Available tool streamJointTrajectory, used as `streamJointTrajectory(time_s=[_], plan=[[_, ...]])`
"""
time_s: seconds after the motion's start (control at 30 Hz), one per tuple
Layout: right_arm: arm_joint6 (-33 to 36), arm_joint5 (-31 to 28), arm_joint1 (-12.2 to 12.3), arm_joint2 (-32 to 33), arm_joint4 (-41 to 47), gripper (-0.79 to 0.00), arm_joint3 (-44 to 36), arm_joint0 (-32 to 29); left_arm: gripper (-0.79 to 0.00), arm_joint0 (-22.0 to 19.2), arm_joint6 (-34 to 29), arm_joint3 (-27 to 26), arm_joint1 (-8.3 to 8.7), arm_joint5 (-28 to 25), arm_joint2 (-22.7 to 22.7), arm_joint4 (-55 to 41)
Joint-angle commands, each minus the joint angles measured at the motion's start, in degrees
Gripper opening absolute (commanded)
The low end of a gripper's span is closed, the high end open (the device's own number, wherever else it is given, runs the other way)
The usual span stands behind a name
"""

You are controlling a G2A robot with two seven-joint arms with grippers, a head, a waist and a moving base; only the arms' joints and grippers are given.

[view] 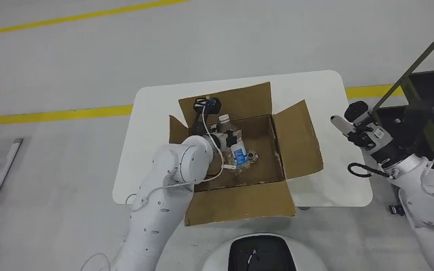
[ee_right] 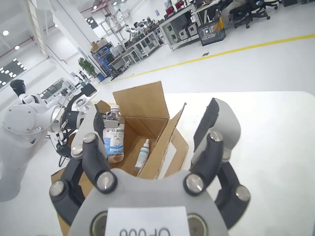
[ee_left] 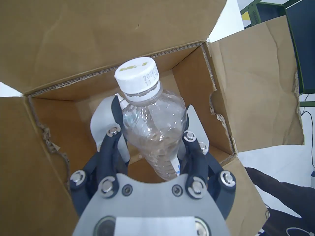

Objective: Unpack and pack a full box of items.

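A cardboard box [view: 302,135] stands with its flaps spread on the white table [view: 156,135]. My left gripper [view: 227,141] is over the box's inside, shut on a clear plastic bottle [ee_left: 152,124] with a white cap, gripped around its upper body. From the right wrist view the bottle [ee_right: 113,136] hangs upright at the box [ee_right: 147,99] rim and carries a blue-and-white label. A small white spray bottle [ee_right: 143,153] leans inside the box. My right gripper [view: 342,125] is beside the table's right edge, open, with nothing between its fingers [ee_right: 214,114].
Small items [view: 251,157] lie on the box floor under the bottle. A green-framed rack [view: 407,85] stands to the right of the table. Bare tabletop [view: 325,95] lies behind and right of the box.
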Motion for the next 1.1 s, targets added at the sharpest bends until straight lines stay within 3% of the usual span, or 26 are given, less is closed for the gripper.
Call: streamJointTrajectory(time_s=[0.0, 0.2, 0.23, 0.33, 0.4, 0.57, 0.93, 1.03, 1.07], plan=[[0.2, -0.2, 0.0, -1.1, -1.5, -0.785, -1.1, 0.2, -0.785, 0.4, -0.9, -2.4, 0.24, -0.1, -1.6, 0.0], [0.6, 1.5, -0.3, -5.5, -5.8, -0.785, 0.3, 1.2, -0.785, 1.2, -2.6, -7.8, 0.94, -0.2, -5.8, 1.3], [0.7, 2.0, -0.4, -6.1, -6.1, -0.631, 0.8, 1.5, -0.785, 1.3, -2.8, -8.7, 1.02, -0.3, -6.4, 1.3], [0.7, 3.5, -0.4, -6.6, -9.8, -0.314, 1.6, 1.9, -0.785, 1.6, -3.2, -11.2, 1.33, -0.6, -8.3, 2.1], [0.5, 4.7, -0.4, -6.3, -10.9, -0.299, 2.1, 1.7, -0.785, 1.7, -3.6, -12.8, 1.51, -0.5, -9.7, 2.4], [3.0, 6.5, -0.3, -4.5, -8.8, -0.394, 3.9, 0.8, -0.785, 2.3, -4.5, -14.9, 2.08, -1.9, -12.8, 4.1], [12.1, 5.4, -0.3, -8.0, -2.1, -0.434, 7.9, 2.5, -0.785, 3.8, -5.2, -20.0, 3.27, -1.7, -22.3, 6.3], [13.0, 5.4, -0.3, -8.8, -0.6, -0.511, 9.0, 3.3, -0.785, 3.8, -5.5, -21.3, 3.63, -1.9, -24.7, 7.8], [13.0, 5.4, -0.3, -8.9, -0.3, -0.625, 9.3, 3.4, -0.785, 3.8, -5.5, -21.5, 3.69, -1.8, -25.2, 8.1]])
